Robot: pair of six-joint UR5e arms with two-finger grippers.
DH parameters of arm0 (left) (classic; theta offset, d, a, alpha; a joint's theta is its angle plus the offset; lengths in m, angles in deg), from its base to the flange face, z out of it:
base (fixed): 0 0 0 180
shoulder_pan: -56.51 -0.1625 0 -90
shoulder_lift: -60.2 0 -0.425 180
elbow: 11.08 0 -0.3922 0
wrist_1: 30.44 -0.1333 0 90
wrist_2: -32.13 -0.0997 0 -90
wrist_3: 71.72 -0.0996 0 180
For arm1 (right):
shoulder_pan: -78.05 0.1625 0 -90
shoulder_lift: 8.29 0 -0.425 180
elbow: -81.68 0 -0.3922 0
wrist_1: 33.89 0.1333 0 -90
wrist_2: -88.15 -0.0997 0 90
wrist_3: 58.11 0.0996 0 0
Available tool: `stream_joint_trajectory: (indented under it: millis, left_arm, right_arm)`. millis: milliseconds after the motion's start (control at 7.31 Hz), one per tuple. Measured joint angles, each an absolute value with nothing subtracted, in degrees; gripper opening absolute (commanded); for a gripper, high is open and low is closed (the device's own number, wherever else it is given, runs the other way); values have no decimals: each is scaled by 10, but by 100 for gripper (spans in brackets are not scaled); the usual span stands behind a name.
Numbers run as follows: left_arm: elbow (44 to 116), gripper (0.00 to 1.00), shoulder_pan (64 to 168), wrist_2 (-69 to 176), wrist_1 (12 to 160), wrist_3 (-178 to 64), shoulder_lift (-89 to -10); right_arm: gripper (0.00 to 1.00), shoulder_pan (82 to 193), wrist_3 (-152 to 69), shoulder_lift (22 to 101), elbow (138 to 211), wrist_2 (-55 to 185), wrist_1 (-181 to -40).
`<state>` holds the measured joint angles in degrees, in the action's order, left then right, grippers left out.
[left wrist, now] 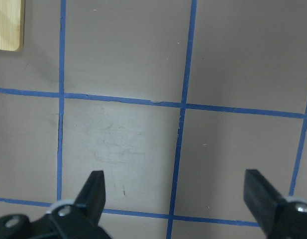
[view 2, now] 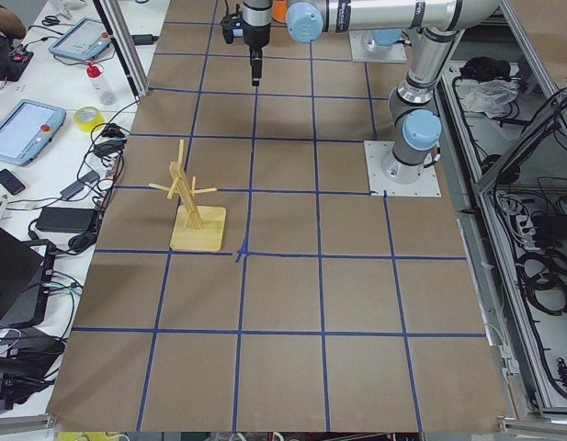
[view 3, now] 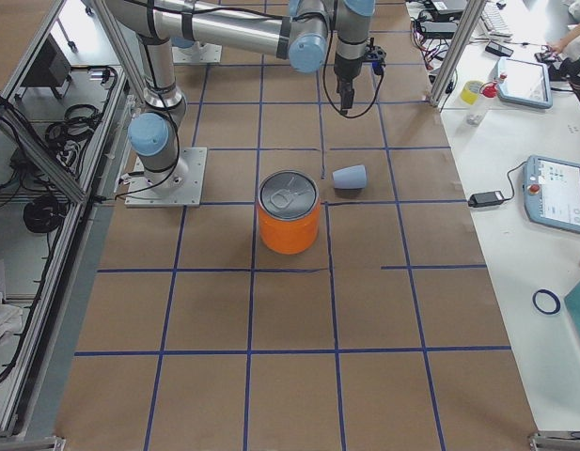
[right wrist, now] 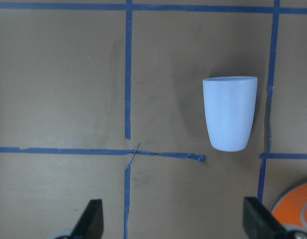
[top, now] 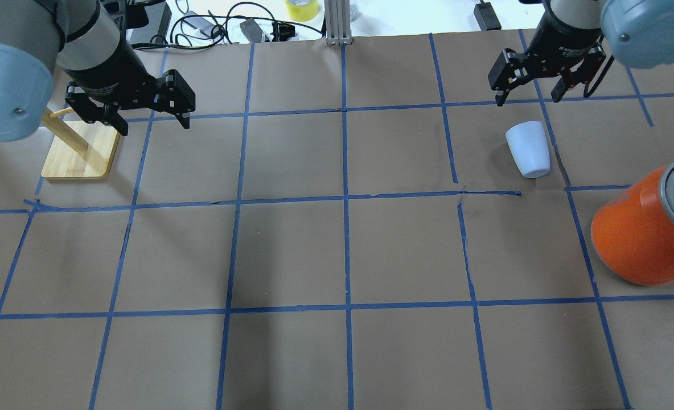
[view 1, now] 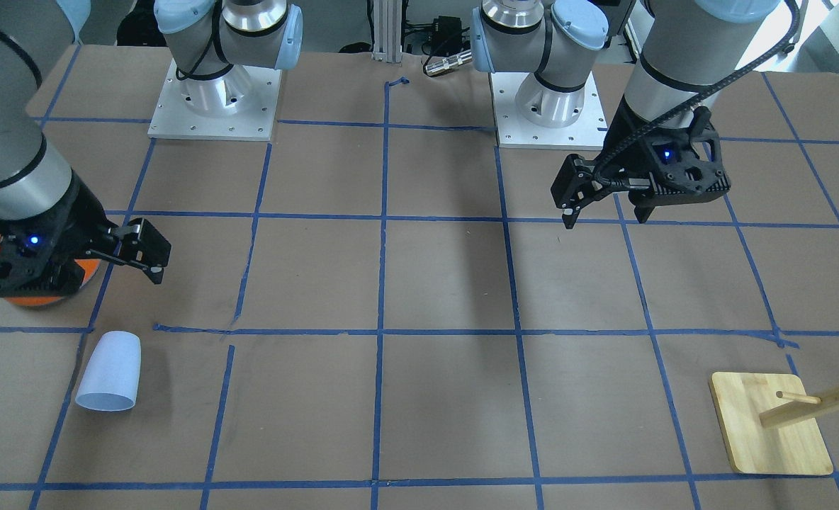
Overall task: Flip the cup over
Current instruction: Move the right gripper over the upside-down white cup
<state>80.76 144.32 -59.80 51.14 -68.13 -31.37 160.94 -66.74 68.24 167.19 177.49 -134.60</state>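
Note:
The pale lavender-blue cup (top: 527, 149) lies on its side on the brown table, rim pointing away from the robot. It also shows in the front view (view 1: 110, 372), the right side view (view 3: 350, 177) and the right wrist view (right wrist: 229, 112). My right gripper (top: 526, 98) is open and empty. It hangs above the table just off the cup's closed end, apart from it, and shows in the front view (view 1: 143, 251) and the right wrist view (right wrist: 175, 219). My left gripper (top: 155, 125) is open and empty, far from the cup, and shows in the left wrist view (left wrist: 177, 186).
A large orange can (top: 638, 233) with a silver lid stands near the cup on the robot's side; it also shows in the right side view (view 3: 290, 225). A wooden peg rack (top: 81, 156) stands beside the left gripper (view 1: 605, 218). Blue tape lines grid the table (top: 342, 250).

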Motion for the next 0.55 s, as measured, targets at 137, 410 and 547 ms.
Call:
stream_joint_trajectory:
  millis: [137,410,547]
  left_arm:
    - [808,100,1443,-598,511,-682,-314]
    - [808,100,1443,-598,511,-682,-314]
    - [808,100,1443,-598,511,-683,-315]
  right_arm:
    - [100,1602,-668,652,1662,1775,-1377]
    - [100,1577,-669,610,1669,1775,-1416]
    - [100,1565,-673,594,1683,1776,-1445]
